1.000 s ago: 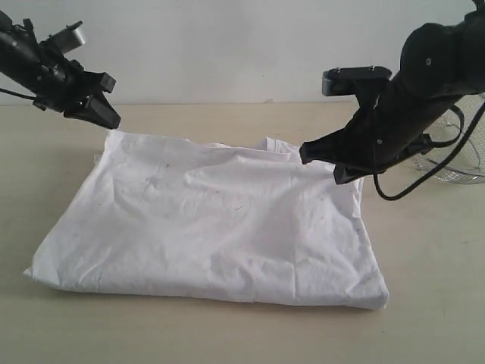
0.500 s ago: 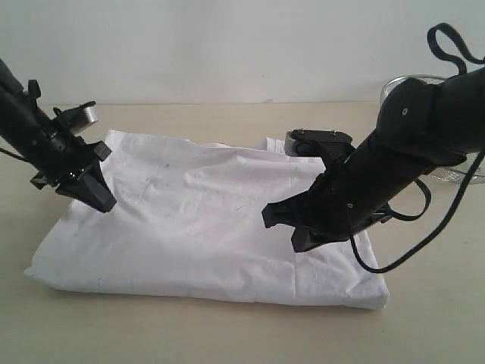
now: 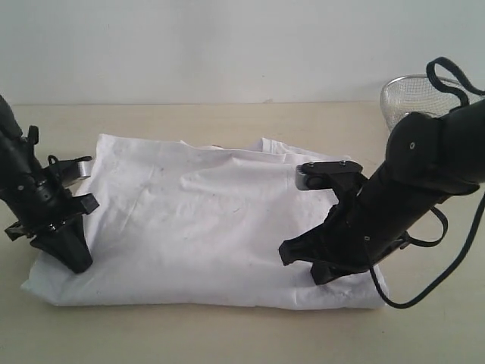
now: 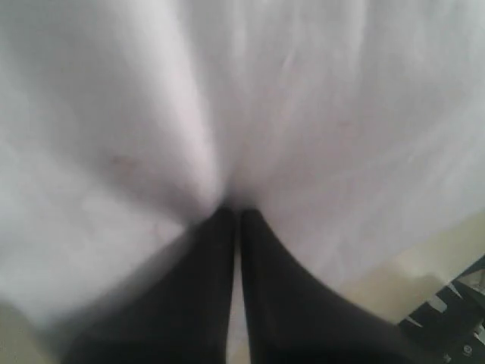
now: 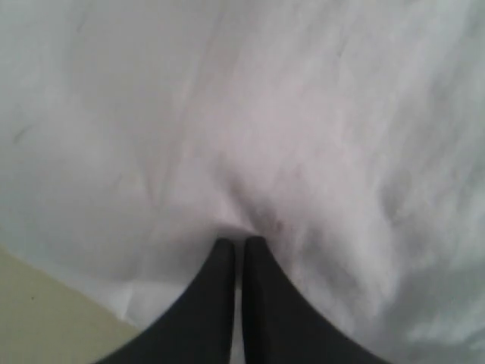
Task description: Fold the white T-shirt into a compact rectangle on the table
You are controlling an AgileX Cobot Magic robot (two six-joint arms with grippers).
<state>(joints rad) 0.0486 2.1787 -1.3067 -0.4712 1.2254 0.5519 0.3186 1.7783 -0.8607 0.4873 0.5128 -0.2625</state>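
The white T-shirt [image 3: 204, 220] lies folded in a wide, wrinkled slab on the table [image 3: 227, 334], plain side up. My left gripper [image 3: 76, 265] is shut, its tips pushed down onto the shirt's front left corner. My right gripper [image 3: 299, 264] is shut too and presses on the shirt near its front right corner. In the left wrist view the closed fingertips [image 4: 235, 212] touch white cloth [image 4: 227, 114] that puckers slightly at them. The right wrist view is alike: closed tips [image 5: 239, 243] on creased cloth [image 5: 265, 114]. No fabric shows between either pair of jaws.
A round wire-mesh basket [image 3: 413, 95] stands at the back right, behind the right arm. A black cable [image 3: 466, 258] loops off the right arm over the table. Bare tabletop shows beside the cloth edge in both wrist views [image 4: 379, 288] [image 5: 38, 318].
Both shut grippers have swept from the shirt's back corners forward across it to its front edge and come down lower. The shirt's front left edge looks pressed flatter.
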